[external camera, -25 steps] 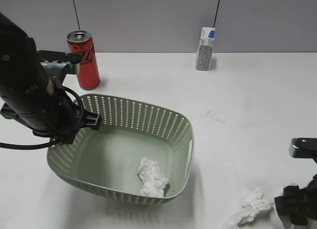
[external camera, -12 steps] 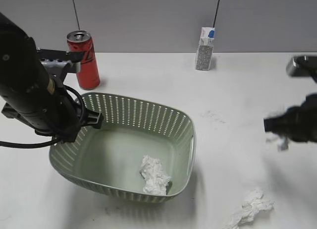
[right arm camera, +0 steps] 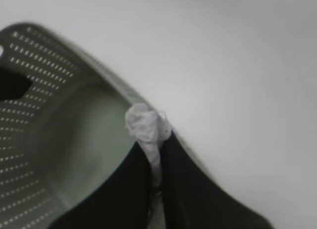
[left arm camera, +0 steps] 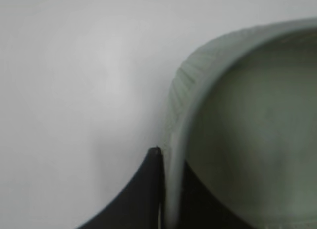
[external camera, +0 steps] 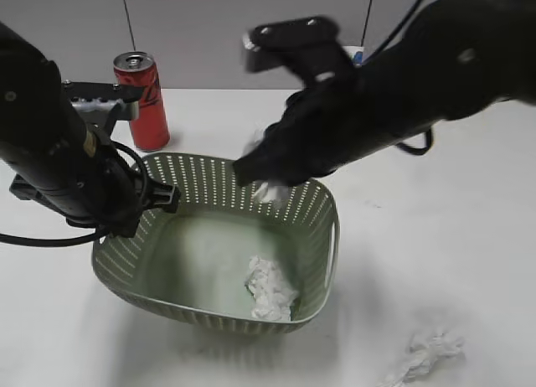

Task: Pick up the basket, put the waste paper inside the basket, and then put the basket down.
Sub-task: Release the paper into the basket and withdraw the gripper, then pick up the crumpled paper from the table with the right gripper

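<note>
Your left gripper (left arm camera: 166, 189) is clamping the basket (external camera: 318, 236) by its rim, jaws pinched on the wall, one inside and one outside. The basket is sitting tilted, its left side raised off the bench (external camera: 435, 236). Your right gripper (right arm camera: 156, 154) is hanging over the basket's far rim, jaws squeezing a waste paper wad (right arm camera: 144, 125) that is sticking out just past the tips, right above the rim edge. A second wad (external camera: 270, 289) is lying on the basket floor, below and forward of the right jaws. A third wad (external camera: 427, 353) is lying on the bench, well apart from both jaws, outside the basket.
</note>
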